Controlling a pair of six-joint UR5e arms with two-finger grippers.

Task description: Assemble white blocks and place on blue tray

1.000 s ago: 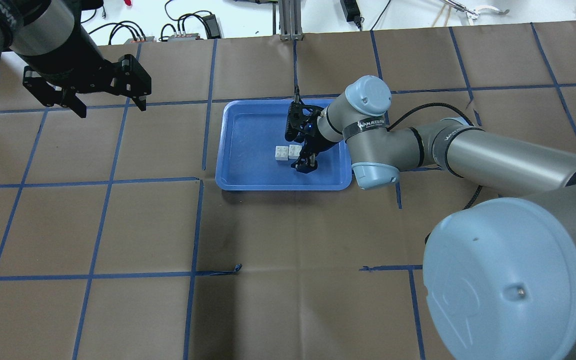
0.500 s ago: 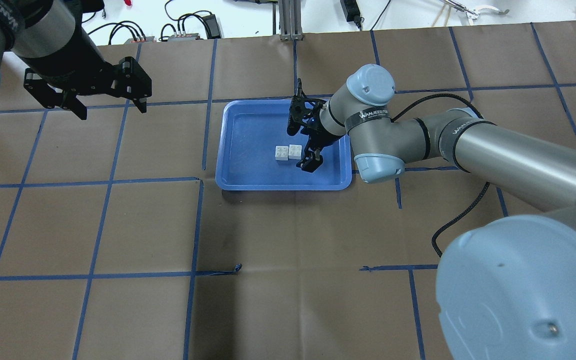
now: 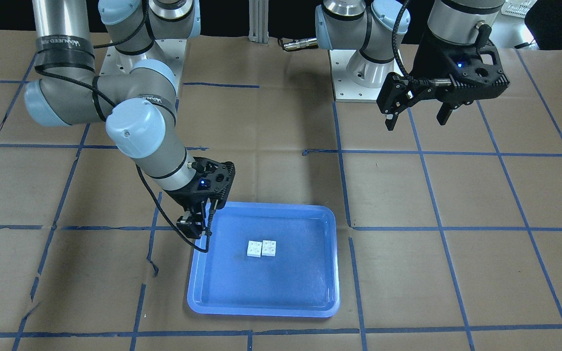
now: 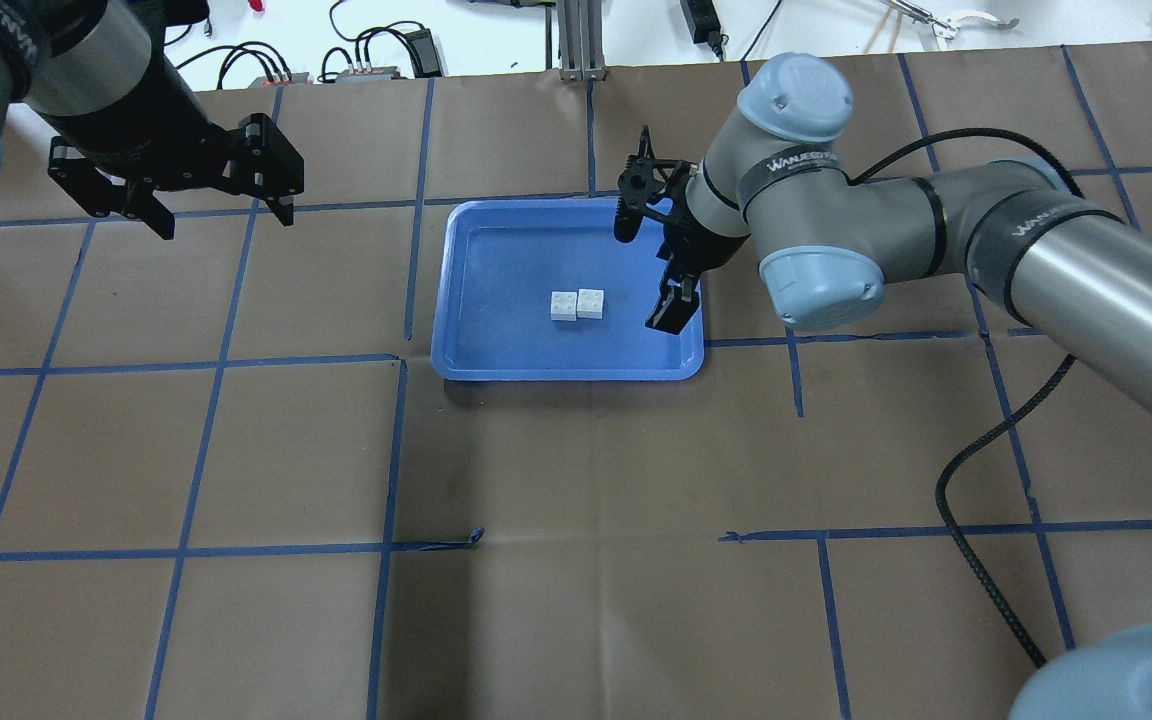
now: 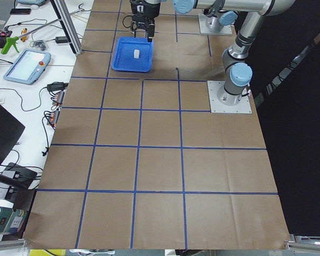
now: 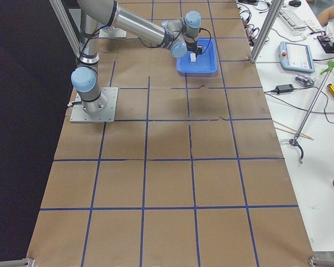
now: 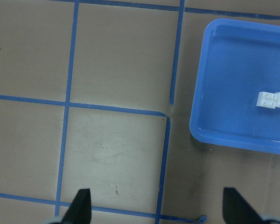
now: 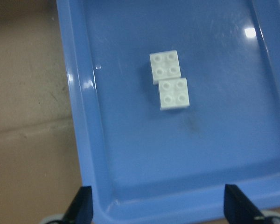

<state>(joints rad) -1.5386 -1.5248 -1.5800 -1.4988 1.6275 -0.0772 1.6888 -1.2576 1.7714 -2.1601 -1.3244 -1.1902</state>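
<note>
While the white blocks (image 4: 577,304) sit on the flat bottom of the blue tray (image 4: 456,300), we see neither gripper touching them. The two bricks lie studs up, side by side and touching, one set slightly off from the other; we cannot tell whether they are locked together. They rest near the middle of the tray. The tray itself lies in the half of the table toward the edge far from the robot's bases.

We find the right gripper (image 4: 643,278) raised over the tray's rim on the robot's right side, apart from the blocks. Its fingers are spread wide and hold nothing. Its wrist view looks down on the bricks between the two fingertips.

We see the left gripper (image 4: 221,215) hanging over bare brown paper, well apart from the tray, on the robot's left side. Its fingers also stand wide apart and carry nothing. Blue tape lines (image 4: 406,270) cross the paper between it and the tray.
</note>
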